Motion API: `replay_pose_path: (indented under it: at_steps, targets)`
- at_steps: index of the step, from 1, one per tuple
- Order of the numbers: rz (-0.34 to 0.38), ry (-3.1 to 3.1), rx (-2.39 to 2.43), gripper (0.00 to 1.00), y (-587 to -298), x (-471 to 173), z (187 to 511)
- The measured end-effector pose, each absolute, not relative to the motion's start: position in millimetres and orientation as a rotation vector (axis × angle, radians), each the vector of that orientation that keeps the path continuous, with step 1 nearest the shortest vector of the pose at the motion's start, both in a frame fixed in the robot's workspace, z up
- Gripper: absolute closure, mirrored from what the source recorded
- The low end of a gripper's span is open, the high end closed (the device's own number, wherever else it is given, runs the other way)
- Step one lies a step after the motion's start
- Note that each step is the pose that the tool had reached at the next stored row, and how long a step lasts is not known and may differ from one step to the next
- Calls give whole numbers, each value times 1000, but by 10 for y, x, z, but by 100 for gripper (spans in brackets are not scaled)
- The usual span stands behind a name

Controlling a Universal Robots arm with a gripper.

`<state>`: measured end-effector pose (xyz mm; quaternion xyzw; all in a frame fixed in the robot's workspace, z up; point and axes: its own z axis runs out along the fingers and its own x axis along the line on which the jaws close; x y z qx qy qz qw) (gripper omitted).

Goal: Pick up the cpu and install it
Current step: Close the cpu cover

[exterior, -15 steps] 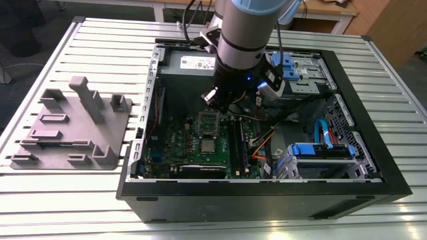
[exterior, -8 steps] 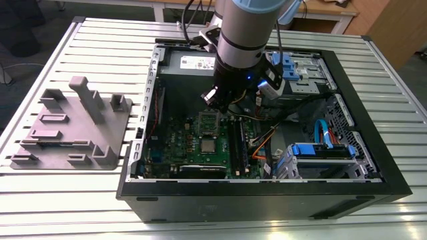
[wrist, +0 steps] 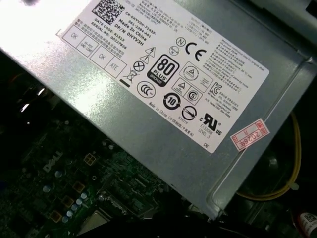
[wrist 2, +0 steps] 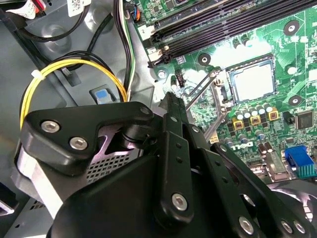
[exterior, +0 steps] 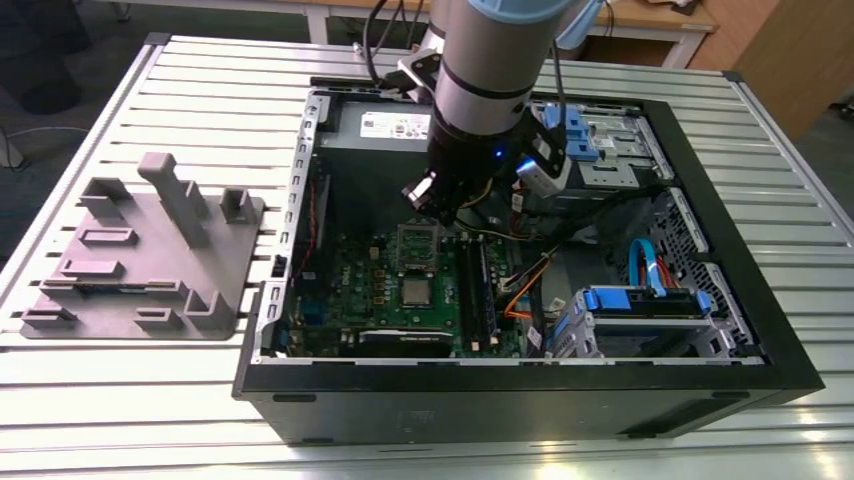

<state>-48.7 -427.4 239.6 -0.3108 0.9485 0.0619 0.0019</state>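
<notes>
The cpu [exterior: 418, 291] is a pale silver square lying flat in its socket on the green motherboard [exterior: 354, 290]; the second wrist view shows the cpu [wrist 2: 252, 82] the same way. The shiny socket frame [exterior: 418, 245] stands hinged up just behind it, and its metal bars [wrist 2: 200, 94] rise beside the socket. My gripper [exterior: 427, 207] hangs above the board inside the open computer case, behind the socket and clear of the chip. Its black fingers meet at one tip [wrist 2: 171, 96] with nothing seen between them.
A grey moulded tray with upright posts [exterior: 147, 255] sits on the slatted table at the exterior view's left. The grey power supply [wrist: 163, 99] fills the case's back. Yellow cables [wrist 2: 64, 67], memory slots [wrist 2: 223, 25] and blue drive brackets [exterior: 641, 300] crowd around the board.
</notes>
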Motion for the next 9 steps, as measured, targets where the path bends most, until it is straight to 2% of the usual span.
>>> replay_pose_path:
  at_steps: [9]
  targets:
    - [194, 2975, -978, 89, -4277, -486, 2402]
